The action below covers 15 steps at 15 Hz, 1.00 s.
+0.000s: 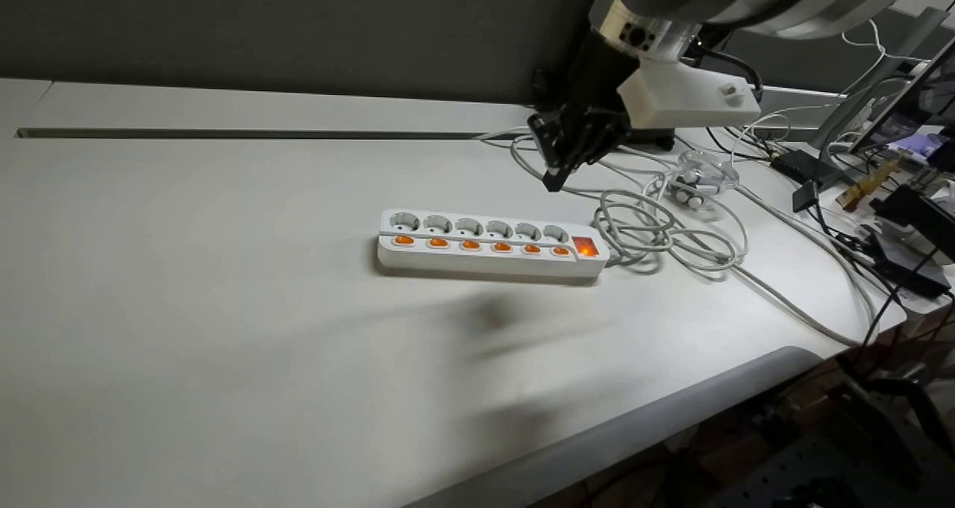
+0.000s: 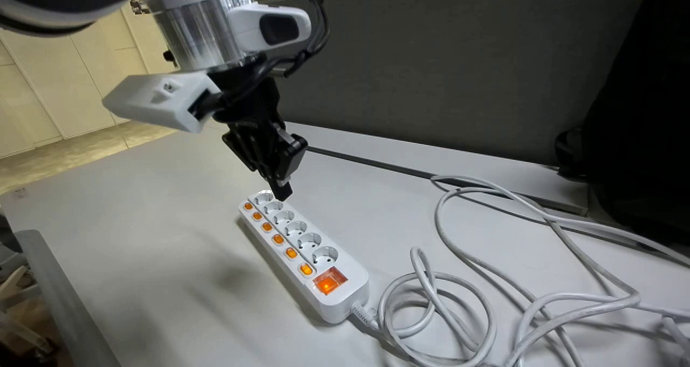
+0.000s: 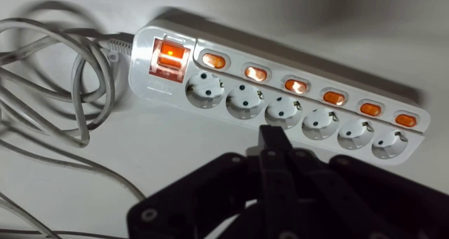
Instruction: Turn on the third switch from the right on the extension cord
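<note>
Likely approach step; end effector (image 3: 275, 134) closed, nothing held, hanging clear of the extension cord (image 1: 489, 264) on the surface (image 1: 224, 306); next: line up over third switch (image 3: 295, 86), third small rocker from cable (image 3: 121, 46), press down

On the white table (image 1: 224, 329) lies the long white plastic extension cord (image 1: 489, 267). In the wrist view, the coiled grey-white cable (image 3: 78, 112) lies left of it, the square orange-red main switch (image 3: 172, 56) at that end. In an exterior view, the small orange rocker third switch (image 1: 501, 247) sits before the round white sockets (image 1: 499, 230); the black jointed claw (image 1: 553, 182) hangs above, apart from the extension cord.
</note>
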### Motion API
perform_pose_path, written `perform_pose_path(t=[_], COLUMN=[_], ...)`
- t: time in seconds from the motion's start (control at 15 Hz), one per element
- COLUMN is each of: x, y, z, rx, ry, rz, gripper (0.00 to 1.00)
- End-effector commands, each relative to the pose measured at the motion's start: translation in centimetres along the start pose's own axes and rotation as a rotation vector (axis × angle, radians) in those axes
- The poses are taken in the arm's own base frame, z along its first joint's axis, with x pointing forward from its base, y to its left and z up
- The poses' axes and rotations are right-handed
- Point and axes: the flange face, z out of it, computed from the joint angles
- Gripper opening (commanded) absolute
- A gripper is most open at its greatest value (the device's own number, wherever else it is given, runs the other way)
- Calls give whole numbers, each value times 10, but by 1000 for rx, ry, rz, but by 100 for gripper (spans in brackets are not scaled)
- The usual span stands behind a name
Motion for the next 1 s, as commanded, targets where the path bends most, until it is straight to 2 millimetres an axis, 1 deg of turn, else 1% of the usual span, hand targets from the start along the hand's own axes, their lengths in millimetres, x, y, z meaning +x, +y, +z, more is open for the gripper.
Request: perform_pose_path(t=[0.0,0.13,0.33,0.6,0.93], x=[-3,-6,-8,-15,-24], y=[3,7,7,3,-1], z=[4,11,14,22,36], rx=[-2,-3,-5,-4,-11], ry=[-12,-28,-25,9,51], rz=[7,16,10,-3,-7], gripper=[1,1,0,0,0])
